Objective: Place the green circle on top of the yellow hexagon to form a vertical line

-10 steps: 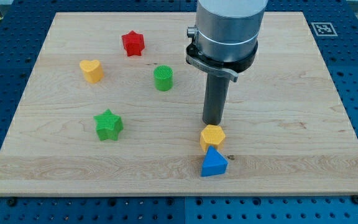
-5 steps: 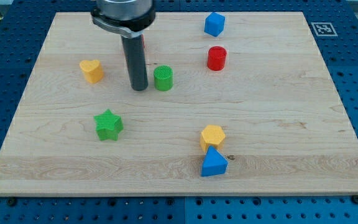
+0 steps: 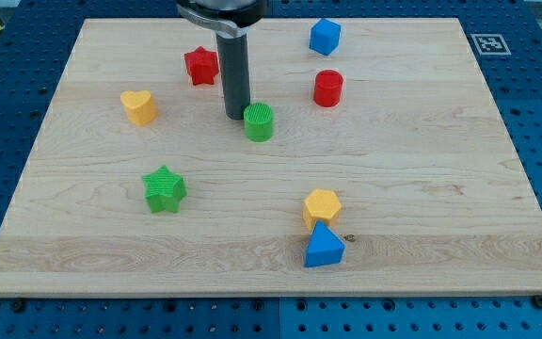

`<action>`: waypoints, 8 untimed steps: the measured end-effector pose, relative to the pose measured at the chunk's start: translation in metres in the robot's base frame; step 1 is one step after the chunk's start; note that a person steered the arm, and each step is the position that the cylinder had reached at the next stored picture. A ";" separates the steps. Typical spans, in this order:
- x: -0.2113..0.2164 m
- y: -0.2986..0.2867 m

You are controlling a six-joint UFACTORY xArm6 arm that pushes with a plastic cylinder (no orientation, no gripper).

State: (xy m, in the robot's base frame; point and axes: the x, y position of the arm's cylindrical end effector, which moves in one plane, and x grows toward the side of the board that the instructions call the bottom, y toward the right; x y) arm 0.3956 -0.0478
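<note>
The green circle (image 3: 260, 122) sits on the wooden board (image 3: 422, 188), a little above the middle. My tip (image 3: 236, 115) is right at its upper left side, touching or almost touching it. The yellow hexagon (image 3: 322, 207) lies lower and to the right, near the view's bottom, with a blue triangle (image 3: 324, 247) touching its lower edge. The green circle is well above and to the left of the yellow hexagon.
A red star (image 3: 200, 65) lies left of the rod. A yellow heart (image 3: 139, 106) is at the left, a green star (image 3: 165, 188) below it. A red cylinder (image 3: 327, 88) and a blue cube (image 3: 325, 36) are at the upper right.
My tip has moved from the green circle's left to its upper left. The green circle has slid a little to the right and down.
</note>
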 end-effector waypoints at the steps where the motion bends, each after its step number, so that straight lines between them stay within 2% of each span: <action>1: 0.002 0.000; 8: 0.006 0.043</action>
State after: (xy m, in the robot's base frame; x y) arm 0.4016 -0.0051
